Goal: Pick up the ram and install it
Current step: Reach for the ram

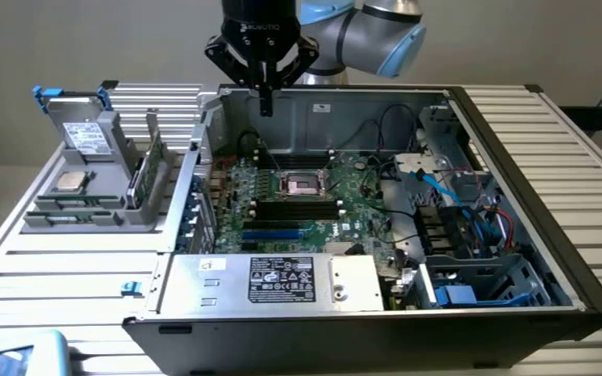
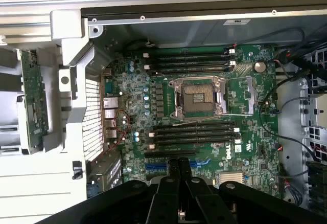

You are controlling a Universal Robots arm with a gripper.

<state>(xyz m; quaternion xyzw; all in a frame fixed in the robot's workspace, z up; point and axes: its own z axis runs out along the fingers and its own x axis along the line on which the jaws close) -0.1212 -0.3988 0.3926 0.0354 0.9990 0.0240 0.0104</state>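
Nearest me, the open computer case (image 1: 385, 337) sits on the slatted surface (image 1: 60, 274). The ram (image 1: 150, 174) stands on edge in a gray rack (image 1: 81, 218), at eight o'clock from the hand (image 1: 266, 108), which hangs clenched and empty over the case's far end.

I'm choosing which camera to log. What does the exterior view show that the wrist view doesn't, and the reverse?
Exterior: the arm, the power supply, and the hard drive and processor chip in the holder. Wrist: the coin battery, seen from above. Both: the shut, empty gripper, the motherboard, its socket, and the ram standing in the holder.
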